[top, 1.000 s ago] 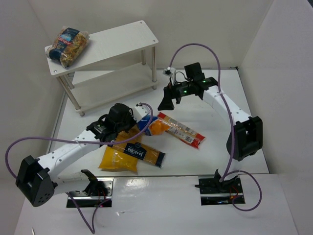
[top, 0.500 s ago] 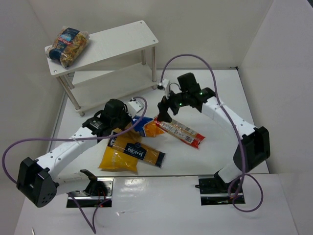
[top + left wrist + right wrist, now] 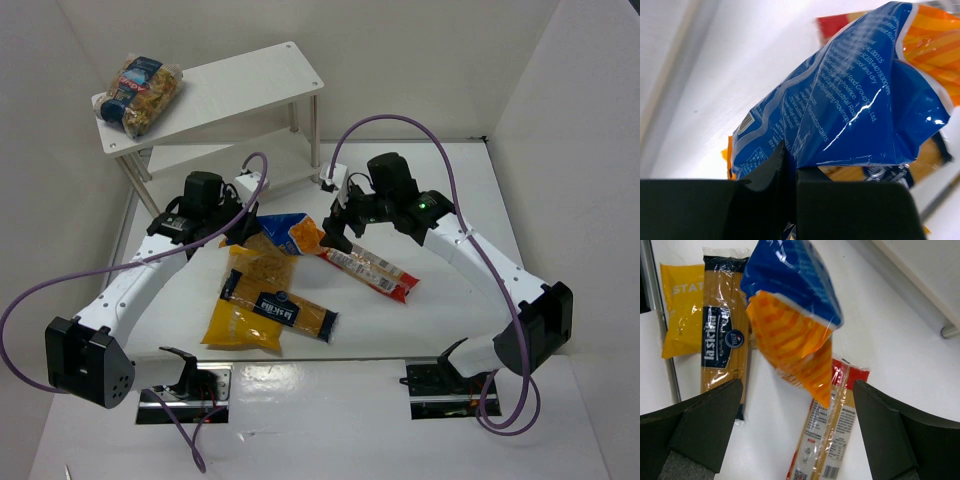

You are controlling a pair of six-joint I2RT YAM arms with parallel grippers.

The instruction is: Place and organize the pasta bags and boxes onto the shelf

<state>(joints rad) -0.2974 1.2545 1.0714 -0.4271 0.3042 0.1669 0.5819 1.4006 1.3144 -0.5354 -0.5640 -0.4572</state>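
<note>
Left gripper is pinched tight on the blue end of the blue bag with orange end, and we can see the foil creased right where the two black fingers meet. From the top camera the bag sits up off the white worktop, roughly mid-table and in front of the shelf, with its orange end pointing at the other arm.

Right gripper has its jaws spread wide with nothing in them. On its wrist cam the orange end hangs between the two fingers but a bit ahead of them, and we can't tell if anything touches.

Rest of the pasta, for anyone keeping score:
- the long red-and-clear pack lies flat near the middle of the worktop, partly under the bag's orange end in the right wrist view
- the long yellow pack with dark-blue label lies towards the near edge, left of centre, overlapping the big yellow bag
- the clear spiral-pasta bag with blue label is on the top board of the shelf, at its left end

We see the shelf standing in the far-left corner of the worktop.
</note>
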